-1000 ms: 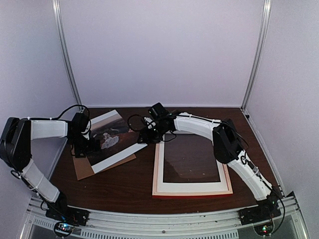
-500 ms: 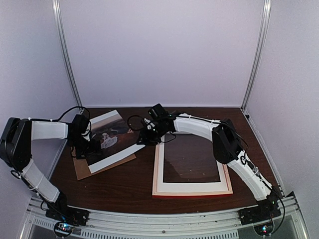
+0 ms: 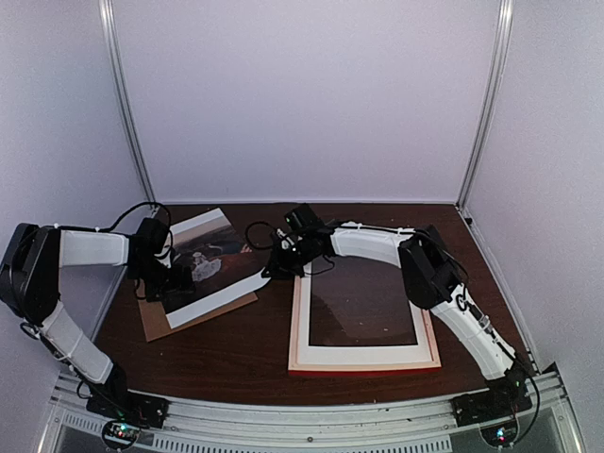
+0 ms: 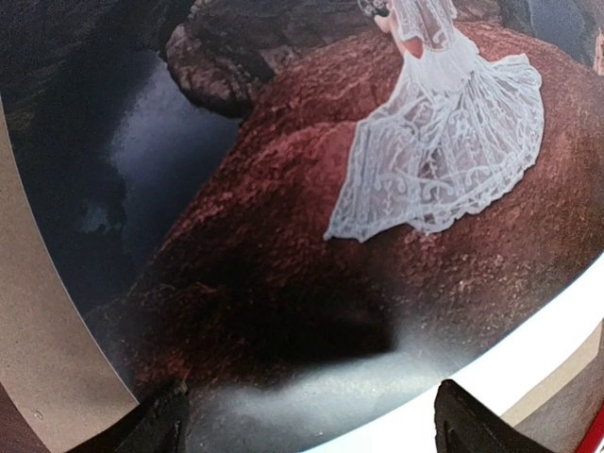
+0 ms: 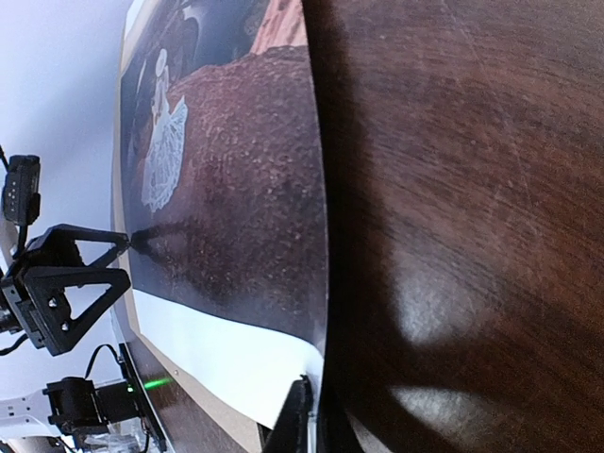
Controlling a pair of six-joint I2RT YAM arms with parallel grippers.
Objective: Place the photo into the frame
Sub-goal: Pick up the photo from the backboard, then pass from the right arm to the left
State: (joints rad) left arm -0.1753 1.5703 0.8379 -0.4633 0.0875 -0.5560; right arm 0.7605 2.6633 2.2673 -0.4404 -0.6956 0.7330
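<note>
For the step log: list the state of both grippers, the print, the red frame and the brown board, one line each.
Dark landscape paper photo with white-dressed figure: lying on the plain brown backing board, not yet framed.
Red-edged rectangular wooden frame: flat on the table, pale side up, no photo inside.
Backing board: flat under the photo.
Left gripper: open above the photo.
Right gripper: shut on the photo's edge.

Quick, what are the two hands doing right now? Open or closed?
Left hand: open, over the photo.
Right hand: closed on the photo's edge.
</note>
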